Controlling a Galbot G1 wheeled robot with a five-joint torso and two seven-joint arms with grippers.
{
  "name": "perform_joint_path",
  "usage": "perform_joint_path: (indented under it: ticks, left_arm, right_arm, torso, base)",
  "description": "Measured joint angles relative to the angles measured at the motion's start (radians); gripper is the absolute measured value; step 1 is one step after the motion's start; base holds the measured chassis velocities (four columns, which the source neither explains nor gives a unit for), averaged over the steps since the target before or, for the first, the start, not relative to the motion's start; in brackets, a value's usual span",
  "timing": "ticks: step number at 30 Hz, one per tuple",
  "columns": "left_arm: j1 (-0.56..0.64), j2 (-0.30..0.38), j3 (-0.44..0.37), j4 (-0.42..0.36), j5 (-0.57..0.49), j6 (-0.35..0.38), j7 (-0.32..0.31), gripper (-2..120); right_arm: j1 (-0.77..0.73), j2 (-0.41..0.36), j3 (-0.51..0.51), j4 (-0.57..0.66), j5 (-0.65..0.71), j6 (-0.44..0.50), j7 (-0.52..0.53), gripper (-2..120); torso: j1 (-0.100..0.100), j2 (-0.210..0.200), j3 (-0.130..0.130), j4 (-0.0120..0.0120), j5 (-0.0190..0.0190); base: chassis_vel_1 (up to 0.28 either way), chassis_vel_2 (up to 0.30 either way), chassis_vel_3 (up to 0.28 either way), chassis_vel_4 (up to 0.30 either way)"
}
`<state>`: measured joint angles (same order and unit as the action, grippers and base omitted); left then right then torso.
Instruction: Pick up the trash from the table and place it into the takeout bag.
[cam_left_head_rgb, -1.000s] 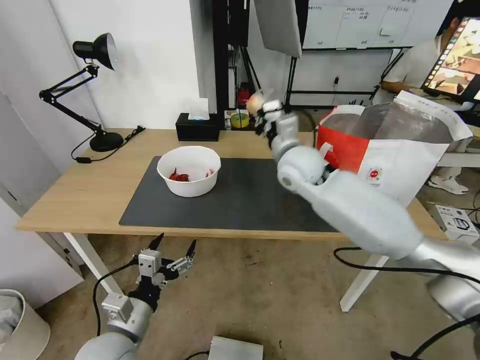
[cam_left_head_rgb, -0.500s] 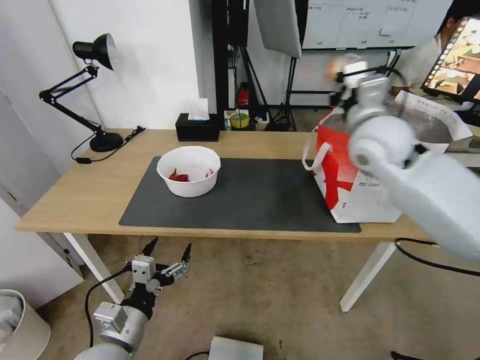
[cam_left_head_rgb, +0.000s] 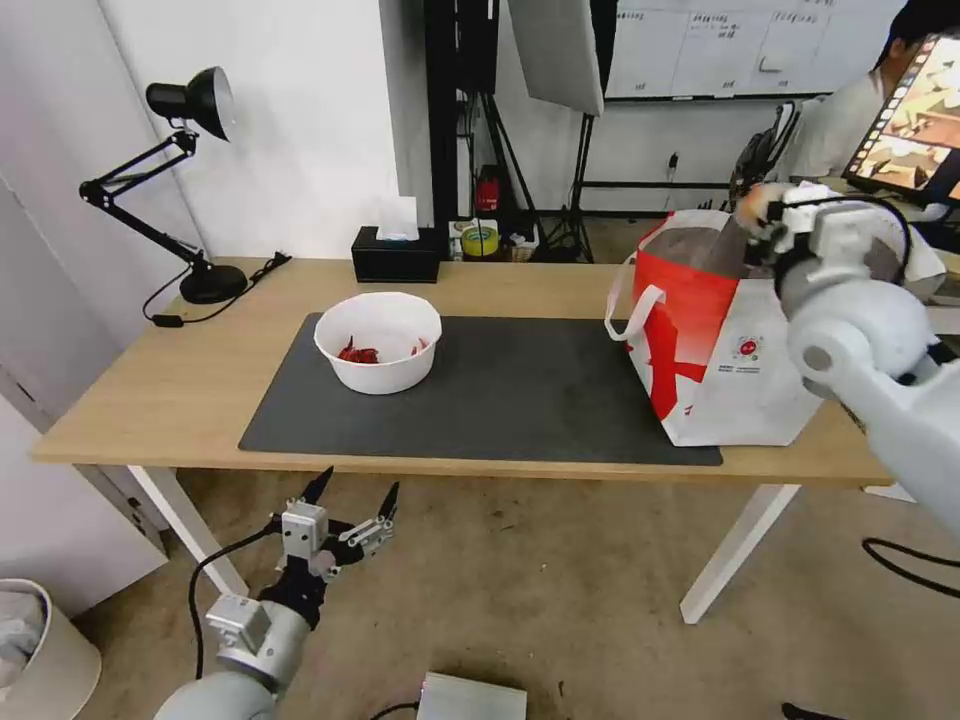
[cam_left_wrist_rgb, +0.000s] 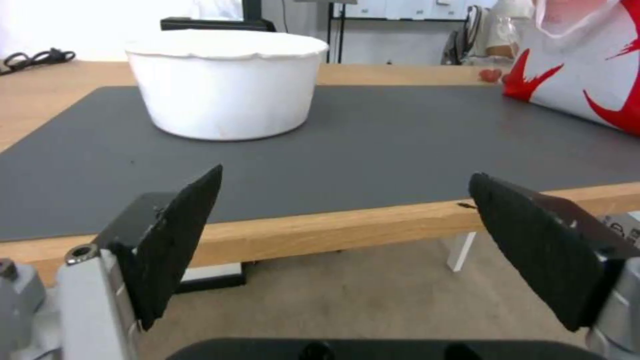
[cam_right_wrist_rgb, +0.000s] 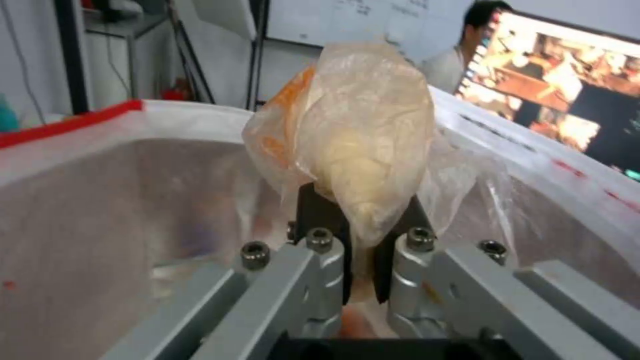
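bagged bun held over the mouth of the takeout bag

the right end effector (cam_right_wrist_rgb: 360, 260) is clamped on the clear bag with beige bun (cam_right_wrist_rgb: 357, 150), which sticks up from between its fingers above the open, foil-lined takeout bag (cam_left_head_rgb: 720, 340) at the right end of the worktop (cam_left_head_rgb: 150, 390). in the head view the bun shows at the bag's upper right rim. the white bowl with red scraps (cam_left_head_rgb: 378, 340) sits on the dark grey mat (cam_left_head_rgb: 500, 390), well apart from the bag. the left end effector (cam_left_head_rgb: 345, 510) hangs low in front of the worktop's near edge, its fingers (cam_left_wrist_rgb: 180, 235) spread apart and holding nothing. a black tissue box (cam_left_head_rgb: 395, 255) stands at the worktop's far edge.
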<state>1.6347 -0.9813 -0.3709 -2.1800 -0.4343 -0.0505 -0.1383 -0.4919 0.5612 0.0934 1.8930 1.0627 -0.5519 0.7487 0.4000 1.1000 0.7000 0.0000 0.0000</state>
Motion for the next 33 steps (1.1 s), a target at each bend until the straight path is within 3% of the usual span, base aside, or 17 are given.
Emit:
perform_joint_path:
  ticks: [6,8,12,15,26,33]
  left_arm:
    - [-0.018,0.006,0.016,0.006,-0.007,0.003,0.001,100]
    - [-0.02,0.004,0.02,0.006,-0.007,0.003,0.001,100]
    - [-0.02,0.003,0.02,0.006,-0.007,0.003,0.001,100]
    - [-0.019,0.004,0.018,0.003,-0.007,0.003,0.003,100]
    - [-0.018,0.003,0.022,0.0,-0.005,0.003,0.005,100]
    - [-0.018,0.006,0.02,-0.005,-0.005,0.003,0.005,100]
  right_arm:
    - [-0.019,-0.035,0.028,0.024,0.077,-0.022,0.028,24]
    - [-0.007,-0.05,0.029,0.025,0.122,-0.042,0.032,36]
    - [0.001,-0.061,0.03,0.025,0.14,-0.067,0.032,44]
    - [0.005,-0.075,0.03,0.032,0.151,-0.098,0.029,61]
    - [0.009,-0.093,0.031,0.038,0.181,-0.111,0.024,98]
    - [0.003,-0.095,0.037,0.037,0.177,-0.101,0.018,100]
  torso:
    - [0.0,0.0,0.0,-0.0001,0.0]
    - [0.0,0.0,0.0,0.0001,0.0]
    - [0.0,0.0,0.0,0.0001,-0.0001]
    - [0.0,0.0,0.0,0.0,0.0]
    - [0.0,0.0,0.0,0.0,0.0]
    - [0.0,0.0,0.0,0.0,0.0]
  base:
    - [0.0,0.0,0.0,0.0]
    - [0.0,0.0,0.0,0.0]
    - [0.0,0.0,0.0,0.0]
    - [0.0,0.0,0.0,0.0]
    - [0.0,0.0,0.0,0.0]
    - [0.0,0.0,0.0,0.0]
